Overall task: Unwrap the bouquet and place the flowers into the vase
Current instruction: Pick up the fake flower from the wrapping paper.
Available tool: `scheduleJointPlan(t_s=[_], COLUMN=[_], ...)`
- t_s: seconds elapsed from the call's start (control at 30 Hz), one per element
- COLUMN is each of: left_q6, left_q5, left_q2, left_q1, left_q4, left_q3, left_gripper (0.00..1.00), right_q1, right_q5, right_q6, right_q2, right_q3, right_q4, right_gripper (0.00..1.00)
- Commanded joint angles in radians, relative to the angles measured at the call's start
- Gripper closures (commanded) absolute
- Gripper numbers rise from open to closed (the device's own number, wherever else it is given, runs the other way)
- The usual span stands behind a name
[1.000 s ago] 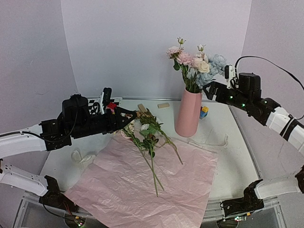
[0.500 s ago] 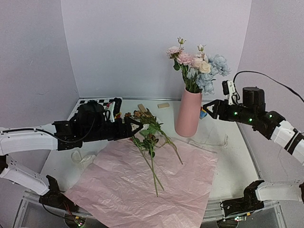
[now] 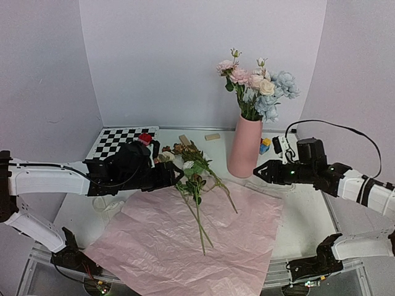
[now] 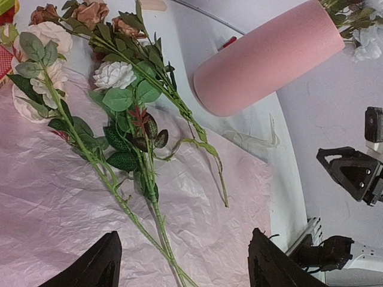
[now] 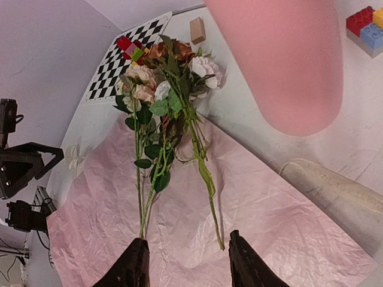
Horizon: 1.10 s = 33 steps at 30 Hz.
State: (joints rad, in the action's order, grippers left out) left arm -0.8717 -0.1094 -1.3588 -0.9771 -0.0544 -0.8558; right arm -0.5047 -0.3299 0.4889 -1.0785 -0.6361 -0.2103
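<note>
At far edge of paper (image 3: 154,246) | left pincer (image 3: 176,175) agape beside flowers (image 3: 194,179) | right pincer (image 3: 258,174) agape near vase (image 3: 244,148)

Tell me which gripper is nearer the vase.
Right. The right gripper sits just right of the vase, near its base; the left gripper is farther left, beside the loose flowers.

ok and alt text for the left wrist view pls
Several artificial flowers with long green stems lie loose on a crinkled pink paper sheet, blooms toward the upper left. The pink vase sits beyond them on the white table, and the left gripper shows at the bottom edge, jaws open and empty.
</note>
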Motion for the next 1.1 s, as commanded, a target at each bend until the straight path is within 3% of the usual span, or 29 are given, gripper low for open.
scheduleJointPlan(t_s=[0.0, 0.17, 0.57, 0.87, 1.07], left_q6=[-0.015, -0.012, -0.015, -0.007, 0.018], left_q5=[-0.041, -0.047, -0.042, -0.05, -0.055], left_q2=[-0.019, -0.015, 0.017, 0.032, 0.03], left_q1=[-0.003, -0.003, -0.002, -0.003, -0.003], left_q4=[0.003, 0.0, -0.014, -0.023, -0.037], left_q3=[-0.021, -0.021, 0.005, 0.013, -0.011], left_gripper=[0.27, 0.27, 0.27, 0.26, 0.26], right_q1=[-0.12, -0.21, -0.257, -0.281, -0.298], right_q5=[0.045, 0.116, 0.29, 0.415, 0.477], right_q6=[0.03, 0.029, -0.023, -0.045, -0.045], right_q2=[-0.119, -0.275, -0.556, -0.645, -0.661], right_q3=[0.03, 0.001, -0.132, -0.19, -0.197], right_q4=[-0.139, -0.203, -0.256, -0.262, -0.256], right_gripper=[0.54, 0.58, 0.63, 0.69, 0.64])
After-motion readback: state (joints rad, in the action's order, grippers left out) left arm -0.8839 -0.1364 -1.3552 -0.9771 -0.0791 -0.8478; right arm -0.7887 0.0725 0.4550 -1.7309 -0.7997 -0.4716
